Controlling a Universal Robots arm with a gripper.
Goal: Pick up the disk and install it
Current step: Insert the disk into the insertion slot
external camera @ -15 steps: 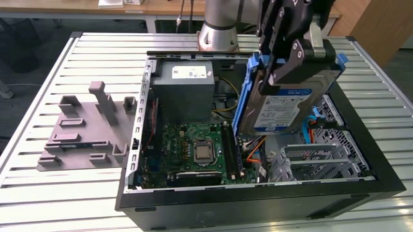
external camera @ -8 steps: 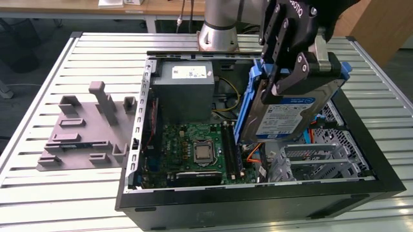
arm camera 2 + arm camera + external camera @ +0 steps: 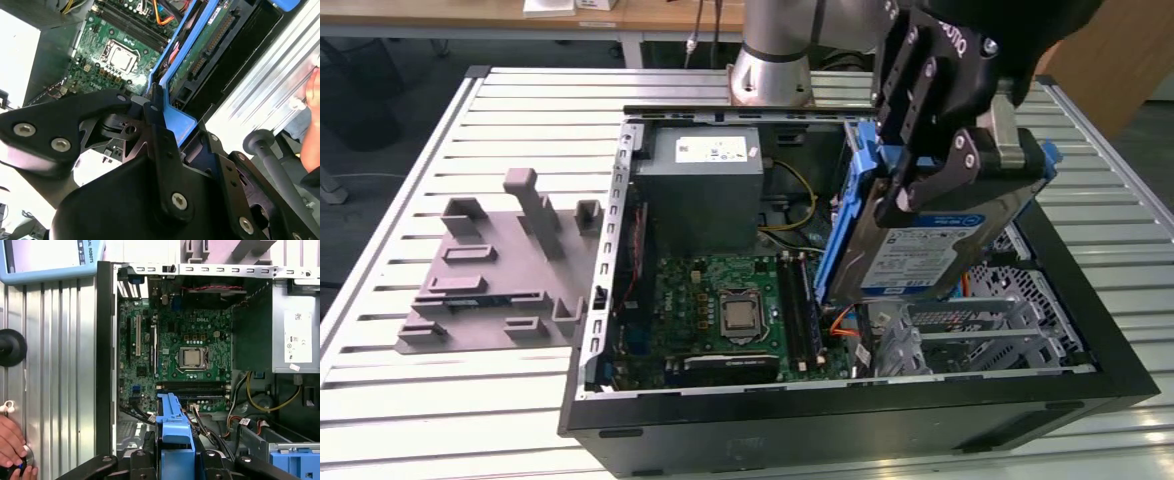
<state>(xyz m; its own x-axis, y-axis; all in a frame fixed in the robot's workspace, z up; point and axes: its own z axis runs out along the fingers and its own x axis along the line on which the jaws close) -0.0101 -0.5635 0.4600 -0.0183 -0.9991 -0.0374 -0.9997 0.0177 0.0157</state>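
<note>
Slatted bench [image 3: 520, 110] beneath the open computer case [image 3: 854, 425], my gripper [image 3: 961, 165] pinching the disk [image 3: 921, 260], tilted over the drive cage [image 3: 987, 330] below it: carry step, not yet seated.

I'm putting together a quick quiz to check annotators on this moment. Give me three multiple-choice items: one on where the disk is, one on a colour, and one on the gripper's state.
1. Where is the disk?
A. In the air over the open computer case
B. Lying flat outside the case
C. Fully seated in its bay

2. What colour are the rails along the disk's sides?
A. Red
B. Yellow
C. Blue

3. What state is the gripper in?
A. Open, well away from the disk
B. Shut on the disk
C. Open, just beside the disk

Answers:
1 A: the exterior view shows it tilted above the case's inside.
2 C: blue plastic runs along its edges.
3 B: the gripper clamps the disk from both sides.
</note>
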